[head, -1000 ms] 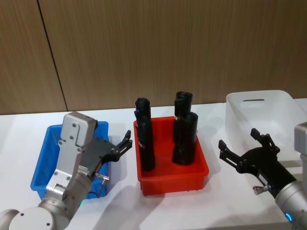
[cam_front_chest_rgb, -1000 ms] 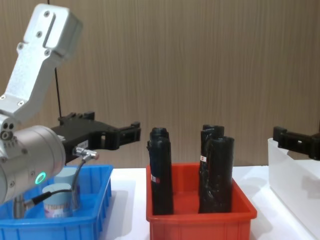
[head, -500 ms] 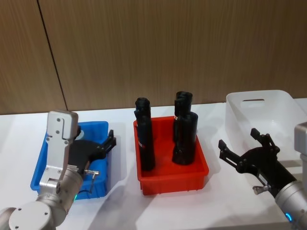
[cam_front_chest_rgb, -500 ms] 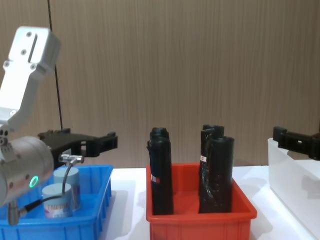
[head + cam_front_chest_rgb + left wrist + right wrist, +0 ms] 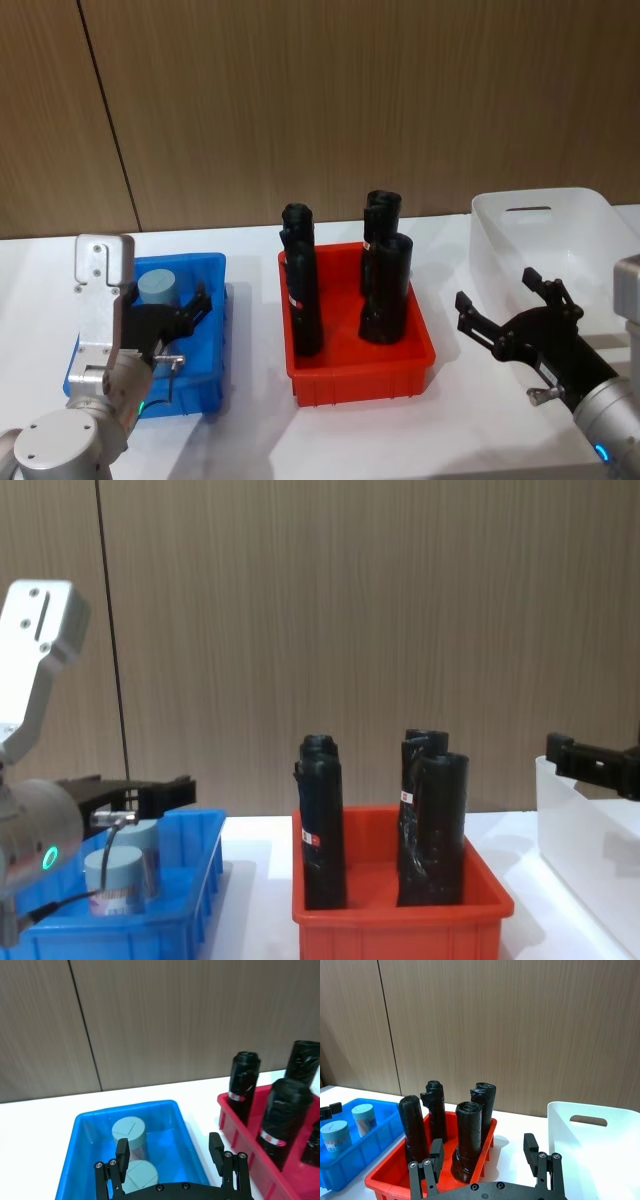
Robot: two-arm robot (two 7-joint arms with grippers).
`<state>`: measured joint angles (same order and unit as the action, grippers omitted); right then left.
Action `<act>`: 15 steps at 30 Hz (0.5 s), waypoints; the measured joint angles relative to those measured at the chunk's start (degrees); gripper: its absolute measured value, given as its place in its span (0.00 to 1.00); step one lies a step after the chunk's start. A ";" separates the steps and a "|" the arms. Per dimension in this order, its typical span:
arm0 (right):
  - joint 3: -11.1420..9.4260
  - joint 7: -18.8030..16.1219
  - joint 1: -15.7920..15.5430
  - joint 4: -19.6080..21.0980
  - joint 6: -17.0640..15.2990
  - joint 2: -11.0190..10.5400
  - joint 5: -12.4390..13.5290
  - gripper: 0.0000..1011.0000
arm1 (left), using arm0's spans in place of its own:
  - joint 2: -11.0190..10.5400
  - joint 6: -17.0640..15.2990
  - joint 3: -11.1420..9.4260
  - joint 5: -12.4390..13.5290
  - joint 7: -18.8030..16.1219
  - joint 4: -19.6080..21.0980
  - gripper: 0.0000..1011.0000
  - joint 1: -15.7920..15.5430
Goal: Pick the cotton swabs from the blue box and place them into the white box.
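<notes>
Progress — none transferred yet, by the look | cotton swabs [image 5: 128, 1132] — two jars in blue box [image 5: 125, 1108], left | white box [image 5: 540, 197] right, no jar seen inside | left tool [image 5: 169, 1150] spread, empty, over blue box | right tool [image 5: 508, 300] spread, empty, idle.

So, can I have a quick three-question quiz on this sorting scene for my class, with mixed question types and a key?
1. Multiple choice: how many cotton swab jars stand in the blue box? A one, B two, C four.
2. True or false: the left gripper is shut on a jar.
3. Fill the gap: the black wrapped rolls stand in the ___ bin, between the blue box and the white box, near which the right gripper hovers open.
Key: 1 B. 2 false: its fingers are spread open above the blue box. 3 red: the red bin.
</notes>
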<state>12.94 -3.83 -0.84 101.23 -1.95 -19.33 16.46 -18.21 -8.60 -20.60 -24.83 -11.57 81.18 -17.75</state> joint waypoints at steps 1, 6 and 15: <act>0.00 0.00 0.00 0.00 0.00 0.00 0.00 0.99 | 0.00 0.00 0.00 0.00 0.00 0.00 0.99 0.00; 0.00 0.00 0.00 0.00 0.00 0.00 0.00 0.99 | 0.27 -0.52 0.75 -1.15 -0.63 -1.97 0.99 -0.58; 0.00 0.00 0.00 0.00 0.00 0.00 0.00 0.99 | 0.55 -0.94 1.68 -2.23 -1.04 -4.74 0.99 -1.27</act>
<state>12.94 -3.83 -0.84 101.23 -1.95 -19.34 16.46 -17.66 -9.54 -18.92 -27.06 -12.61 76.44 -19.02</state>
